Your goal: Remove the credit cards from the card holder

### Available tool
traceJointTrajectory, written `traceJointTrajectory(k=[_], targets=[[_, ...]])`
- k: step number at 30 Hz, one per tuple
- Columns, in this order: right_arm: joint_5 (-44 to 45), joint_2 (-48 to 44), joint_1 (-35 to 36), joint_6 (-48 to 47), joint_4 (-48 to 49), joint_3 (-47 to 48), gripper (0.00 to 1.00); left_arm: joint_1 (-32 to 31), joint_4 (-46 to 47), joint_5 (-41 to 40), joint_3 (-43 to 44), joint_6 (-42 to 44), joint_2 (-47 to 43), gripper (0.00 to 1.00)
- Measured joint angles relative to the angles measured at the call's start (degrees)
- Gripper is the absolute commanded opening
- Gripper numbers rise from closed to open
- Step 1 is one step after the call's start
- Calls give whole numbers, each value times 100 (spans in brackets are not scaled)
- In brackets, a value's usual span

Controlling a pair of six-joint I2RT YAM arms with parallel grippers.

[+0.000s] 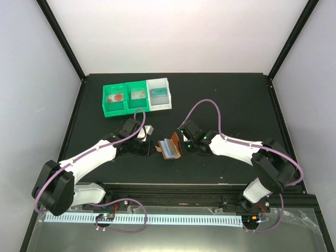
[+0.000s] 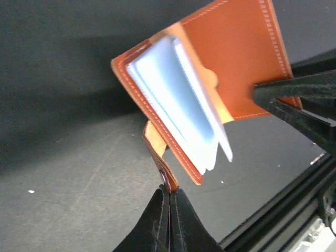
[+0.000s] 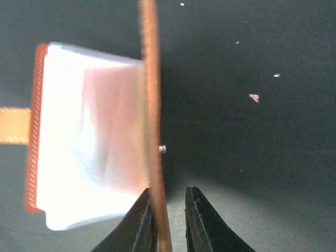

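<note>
Card holder [image 1: 169, 147] is in the middle of the tabletop [image 1: 236, 105], a little closer to the near edge than to the far one, and it stands between the two grippers. It is open like a book, its brown covers spread and its pale pocket leaves fanned out.

The left gripper [image 1: 151, 148] comes from the left side. In the left wrist view its fingers are pressed together on the small brown tab [image 2: 157, 152] that hangs from the holder's edge, so this gripper [image 2: 169, 193] grips the holder [image 2: 236, 58] by the tab only.

The right gripper [image 1: 182, 148] comes from the right side. In its own camera one brown cover [image 3: 152, 79] is seen edge-on and goes down between the two fingers. The jaws are narrow. The cover touches the left finger [image 3: 140, 220], while a thin dark gap shows between it and the other finger, so the gripper [image 3: 169, 191] stands around the cover without clamping it.

No credit card shows in the pale leaves — bluish-white from the left wrist, whitish-pink [image 3: 89, 136] from the right. The picture is blurred there.

Near the far edge, toward the far left corner, two green bins [image 1: 116, 110] and a white bin [image 1: 160, 107] stand in one row, touching, well apart from the holder.
</note>
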Motion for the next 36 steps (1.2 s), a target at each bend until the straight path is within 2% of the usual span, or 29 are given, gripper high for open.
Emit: traceJointTrajectory(k=[4,13,21,27,33,36], targets=[[87,0,0,33,-11,-103,6,85,-109,-208,-2,2,-2,2],[46,-120,2,203,251,-481,5,431,-247,-334,-232,-2,-114,3],[-267,-229,7,396,778,-929,4,634,-278,-326,-472,-87,-505,38],[-400,-229,7,549,1060,-1110,5,664,-83,-153,-490,-210,-721,46],[-466,-229,7,608,1143,-1147,5,691,426,251,-649,-385,-713,59],[-479,-238,7,605,1145,-1147,5,691,706,457,-728,-468,-699,62]])
